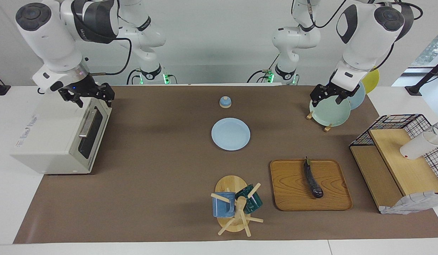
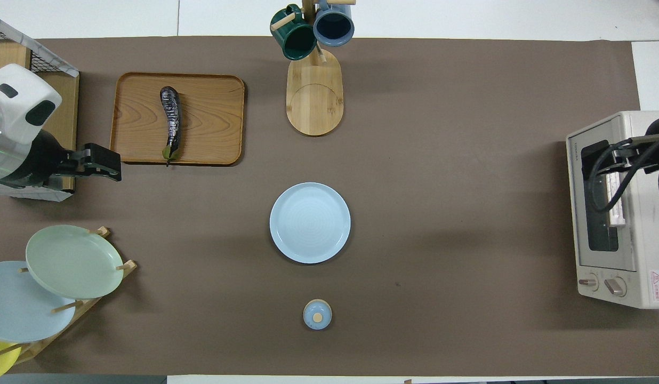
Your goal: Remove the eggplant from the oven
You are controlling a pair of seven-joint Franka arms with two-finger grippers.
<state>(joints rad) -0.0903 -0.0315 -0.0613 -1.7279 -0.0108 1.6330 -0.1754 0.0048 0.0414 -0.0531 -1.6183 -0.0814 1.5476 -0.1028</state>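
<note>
The eggplant (image 1: 313,181) is dark purple with a small green stem. It lies crosswise on a wooden tray (image 1: 293,198) toward the left arm's end of the table, and also shows in the overhead view (image 2: 170,118). The white oven (image 1: 52,141) stands at the right arm's end with its glass door shut; it also shows in the overhead view (image 2: 636,277). My right gripper (image 1: 95,102) hangs open and empty over the oven's top edge by the door. My left gripper (image 1: 326,101) hangs open and empty near the wooden tray.
A light blue plate (image 1: 230,134) lies mid-table, with a small blue lid (image 1: 225,102) nearer the robots. A mug tree (image 1: 236,207) with two mugs stands beside the tray. A plate rack (image 1: 329,112) and a wire basket shelf (image 1: 399,156) stand at the left arm's end.
</note>
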